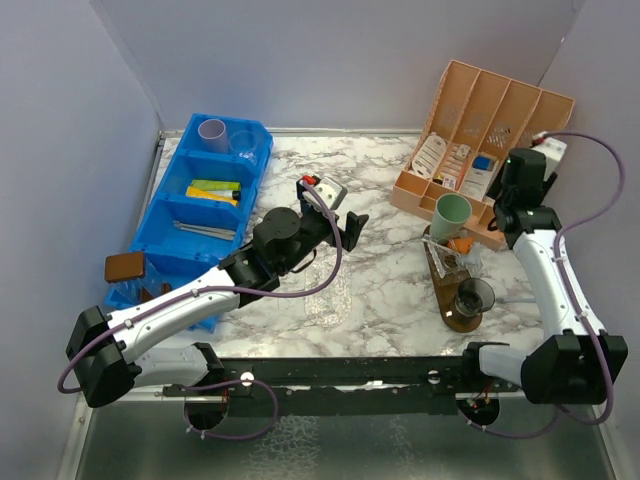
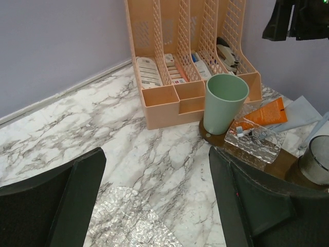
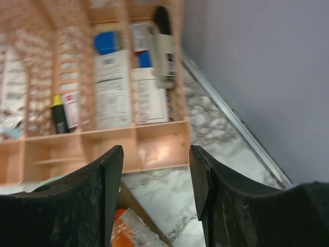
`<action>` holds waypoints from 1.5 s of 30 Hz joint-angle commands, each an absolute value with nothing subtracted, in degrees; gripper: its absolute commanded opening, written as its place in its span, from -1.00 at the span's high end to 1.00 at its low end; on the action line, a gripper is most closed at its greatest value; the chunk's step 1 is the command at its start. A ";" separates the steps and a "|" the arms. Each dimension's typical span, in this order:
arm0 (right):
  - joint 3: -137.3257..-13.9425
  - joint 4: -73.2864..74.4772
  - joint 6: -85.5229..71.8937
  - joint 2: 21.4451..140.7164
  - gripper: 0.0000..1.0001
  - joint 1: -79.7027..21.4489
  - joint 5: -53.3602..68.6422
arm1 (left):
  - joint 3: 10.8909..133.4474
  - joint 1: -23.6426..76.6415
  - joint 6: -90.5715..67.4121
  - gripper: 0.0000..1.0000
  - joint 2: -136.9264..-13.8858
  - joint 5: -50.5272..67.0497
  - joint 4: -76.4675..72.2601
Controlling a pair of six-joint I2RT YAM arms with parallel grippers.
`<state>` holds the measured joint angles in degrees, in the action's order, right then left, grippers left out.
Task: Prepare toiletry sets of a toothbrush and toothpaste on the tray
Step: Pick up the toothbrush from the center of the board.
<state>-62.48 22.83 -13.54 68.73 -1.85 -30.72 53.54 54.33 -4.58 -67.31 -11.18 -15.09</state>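
Fingers spread wide and empty on both arms: the left gripper [image 2: 154, 177] faces the wooden tray [image 2: 289, 165] from well short of it. The right gripper [image 3: 156, 170], over the peach organizer [image 3: 154, 149] behind the tray, sits nearer its mint green cup [image 2: 225, 100].

From my seat I see the right gripper [image 3: 156, 159] with its two dark fingers [image 3: 77, 206] spread apart and nothing between them; through the gap lies the marbled desk [image 3: 169, 206]; beyond it stands the peach organiser [image 3: 72, 146], its low front compartments bare; in the slots behind are a tall white box [image 3: 110, 87], something blue [image 3: 107, 42] further back, and a yellow-capped dark tube [image 3: 59, 113] to the left; a black item [image 3: 162, 20] sits in the rightmost slot; an orange tube [image 3: 122, 234] shows low between the fingers; a lilac wall [image 3: 257, 77] rises on the right.
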 commanded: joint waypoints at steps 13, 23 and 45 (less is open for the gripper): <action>-54.70 48.26 -60.09 81.60 0.07 23.65 -31.82 | 52.74 54.31 -6.45 -0.70 -66.75 -8.77 -17.21; -49.04 49.65 -68.20 81.09 0.13 25.68 -37.72 | 52.73 54.32 -6.75 -0.70 -67.56 -8.62 -17.14; -42.64 40.66 -69.06 86.34 0.37 28.87 -37.30 | 52.74 54.40 -6.77 -0.70 -68.02 -8.74 -17.14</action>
<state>-43.09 44.12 -69.08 85.21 28.56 -36.71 53.49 54.33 -6.50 -67.79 -9.58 -15.09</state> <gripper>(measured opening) 0.317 0.849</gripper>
